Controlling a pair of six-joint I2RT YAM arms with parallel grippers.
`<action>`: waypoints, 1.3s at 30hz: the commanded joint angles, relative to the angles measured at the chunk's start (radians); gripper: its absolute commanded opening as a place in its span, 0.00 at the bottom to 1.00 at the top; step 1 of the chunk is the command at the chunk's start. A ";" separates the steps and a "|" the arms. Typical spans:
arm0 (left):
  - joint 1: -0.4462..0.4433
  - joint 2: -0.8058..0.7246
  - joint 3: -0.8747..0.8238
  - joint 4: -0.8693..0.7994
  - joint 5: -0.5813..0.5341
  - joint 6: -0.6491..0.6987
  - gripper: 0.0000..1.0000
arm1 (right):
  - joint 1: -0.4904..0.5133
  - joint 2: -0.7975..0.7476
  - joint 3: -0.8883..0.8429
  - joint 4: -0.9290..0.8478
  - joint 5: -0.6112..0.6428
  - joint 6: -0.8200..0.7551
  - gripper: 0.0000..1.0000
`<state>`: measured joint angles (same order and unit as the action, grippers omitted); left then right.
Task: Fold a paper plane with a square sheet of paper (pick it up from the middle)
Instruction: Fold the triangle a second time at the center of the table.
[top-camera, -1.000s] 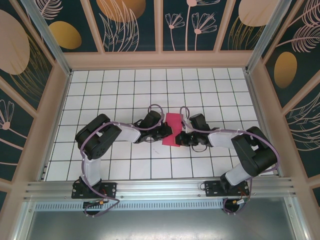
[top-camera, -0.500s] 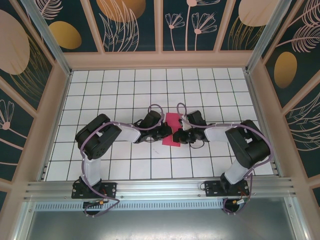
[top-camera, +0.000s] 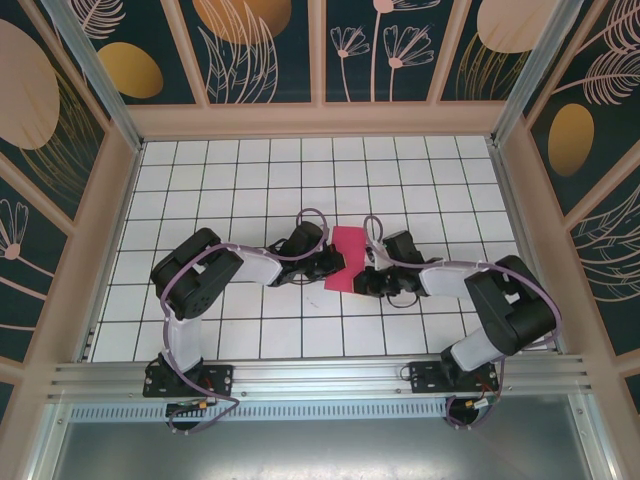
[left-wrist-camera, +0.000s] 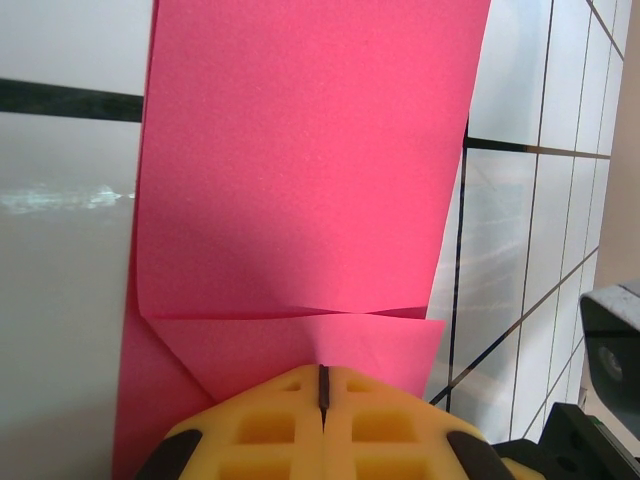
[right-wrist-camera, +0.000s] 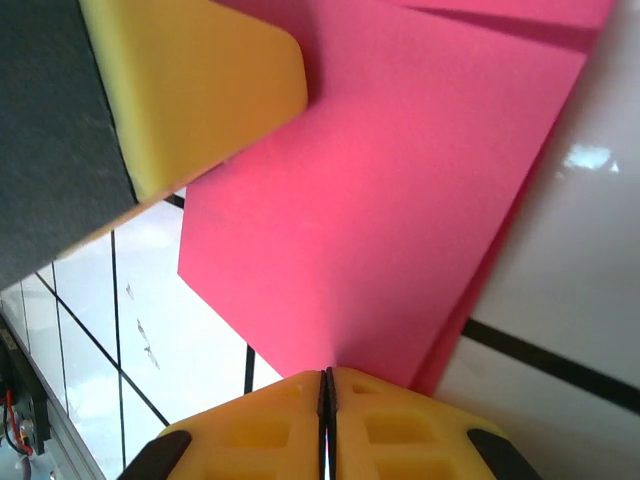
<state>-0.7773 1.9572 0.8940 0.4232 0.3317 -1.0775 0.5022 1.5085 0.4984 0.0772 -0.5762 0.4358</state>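
Right pincer (right-wrist-camera: 326, 378) shifted; paper (top-camera: 347, 256) under it, left pincer (left-wrist-camera: 322, 372).

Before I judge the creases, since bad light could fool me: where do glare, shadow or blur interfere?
Left wrist view: soft shadow dims the paper near the fold; glare streaks the table at left. Right wrist view: a bright glint on the table at right; the left hand is blurred close up. Top view: even light, paper small.
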 joint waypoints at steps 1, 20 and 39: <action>0.005 0.042 -0.009 -0.104 -0.063 0.018 0.03 | -0.011 -0.027 -0.048 -0.096 0.010 0.022 0.14; 0.005 -0.095 0.042 -0.108 -0.027 0.056 0.17 | -0.102 -0.166 0.051 -0.058 0.143 0.107 0.42; 0.005 0.007 0.073 -0.166 -0.022 0.071 0.10 | -0.108 0.053 0.117 0.045 0.088 0.104 0.45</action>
<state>-0.7773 1.9381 0.9485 0.2985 0.3096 -1.0279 0.4000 1.5368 0.5884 0.0914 -0.4717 0.5407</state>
